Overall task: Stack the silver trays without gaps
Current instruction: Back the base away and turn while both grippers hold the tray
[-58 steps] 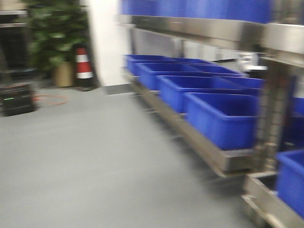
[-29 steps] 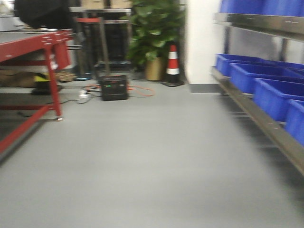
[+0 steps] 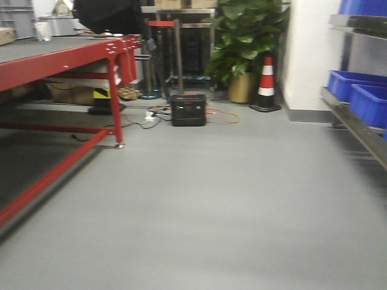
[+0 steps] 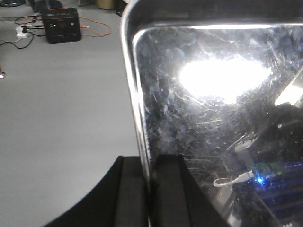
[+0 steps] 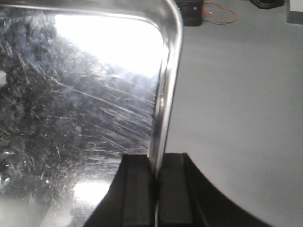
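Left wrist-mounted view: the left gripper (image 4: 150, 198) has both black pads clamped on the thin rim of the tray (image 4: 213, 118), one pad on each side of the metal. The right gripper (image 5: 156, 189) is closed the same way on what looks like the opposite rim of the same tray. The scratched, glaring pan runs from each pair of jaws toward 12 o'clock. It hangs between the two arms over bare floor (image 3: 211, 211) and rests on nothing.

Outward, the front view has swung hard. A second ago the bins (image 3: 363, 96) on their rack filled it. Now they are squeezed to 3 o'clock, and the red table (image 3: 60, 57) takes up 9 to 10 o'clock. A power box (image 3: 188, 110) with its orange cable sits near 12, and a cone (image 3: 266, 84) and plant (image 3: 248, 36) stand at 1.

I judge the base is turning left, away from the rack, with the tray in transit. No second tray or stack shows yet, so the nesting step is still ahead. The table is the likely drop-off. Both grips need to hold level through the turn, or the rim may slip.
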Controlling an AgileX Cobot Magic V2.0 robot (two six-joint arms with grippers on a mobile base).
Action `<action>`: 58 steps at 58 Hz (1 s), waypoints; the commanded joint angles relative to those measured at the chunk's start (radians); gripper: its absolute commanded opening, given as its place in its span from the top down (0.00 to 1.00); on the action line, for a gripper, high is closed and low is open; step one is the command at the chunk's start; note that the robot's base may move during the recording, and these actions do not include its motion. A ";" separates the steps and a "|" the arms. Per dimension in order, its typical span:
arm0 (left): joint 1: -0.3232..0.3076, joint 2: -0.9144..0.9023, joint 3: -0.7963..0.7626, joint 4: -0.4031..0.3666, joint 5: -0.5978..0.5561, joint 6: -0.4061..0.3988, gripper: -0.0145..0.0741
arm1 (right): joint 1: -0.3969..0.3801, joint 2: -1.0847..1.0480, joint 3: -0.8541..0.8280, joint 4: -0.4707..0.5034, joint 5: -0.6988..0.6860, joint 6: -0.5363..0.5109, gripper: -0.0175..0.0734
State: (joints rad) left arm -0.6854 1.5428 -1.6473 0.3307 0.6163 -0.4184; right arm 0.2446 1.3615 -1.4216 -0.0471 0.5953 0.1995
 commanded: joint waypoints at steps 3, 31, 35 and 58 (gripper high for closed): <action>-0.011 -0.007 -0.011 -0.029 -0.065 0.014 0.86 | 0.008 -0.010 -0.011 0.023 -0.065 -0.016 0.90; -0.011 -0.007 -0.011 -0.029 -0.065 0.014 0.86 | 0.008 -0.010 -0.011 0.023 -0.065 -0.016 0.90; -0.011 -0.007 -0.011 -0.029 -0.065 0.014 0.86 | 0.008 -0.010 -0.011 0.023 -0.065 -0.016 0.90; -0.011 -0.007 -0.011 -0.029 -0.065 0.014 0.86 | 0.008 -0.010 -0.011 0.023 -0.065 -0.016 0.90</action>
State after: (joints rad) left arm -0.6854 1.5414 -1.6491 0.3307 0.6163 -0.4184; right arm 0.2446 1.3615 -1.4216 -0.0471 0.5953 0.1995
